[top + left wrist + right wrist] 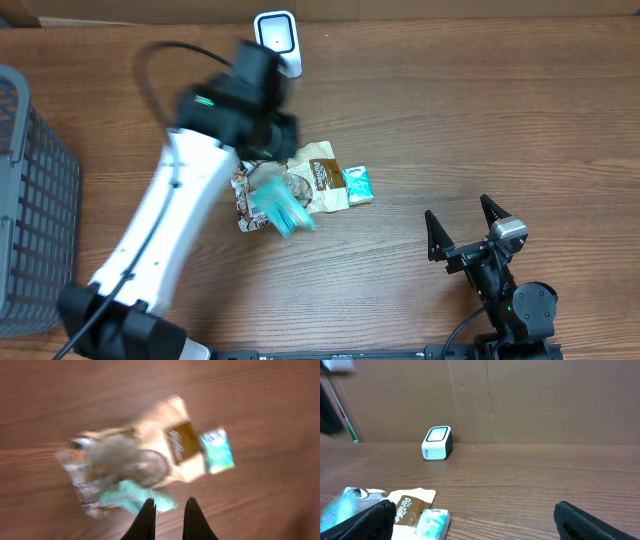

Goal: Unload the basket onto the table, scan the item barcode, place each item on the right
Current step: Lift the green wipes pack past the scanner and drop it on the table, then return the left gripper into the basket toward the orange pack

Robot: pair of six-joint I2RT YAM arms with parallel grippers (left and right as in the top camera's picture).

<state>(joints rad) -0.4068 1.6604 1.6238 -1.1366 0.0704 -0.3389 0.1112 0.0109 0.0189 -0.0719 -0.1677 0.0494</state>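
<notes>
Blur smears the packets (135, 467) on the surface (480, 120) near the scanner (277, 38), and the left arm (180, 200) hides part of the pile. Left jaws together above a teal wrapper (135, 497), grip unclear. Right jaws wide apart, empty, well aside.

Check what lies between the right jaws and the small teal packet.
Only bare table, clearest in the overhead view; the teal packet lies well apart from them.
</notes>
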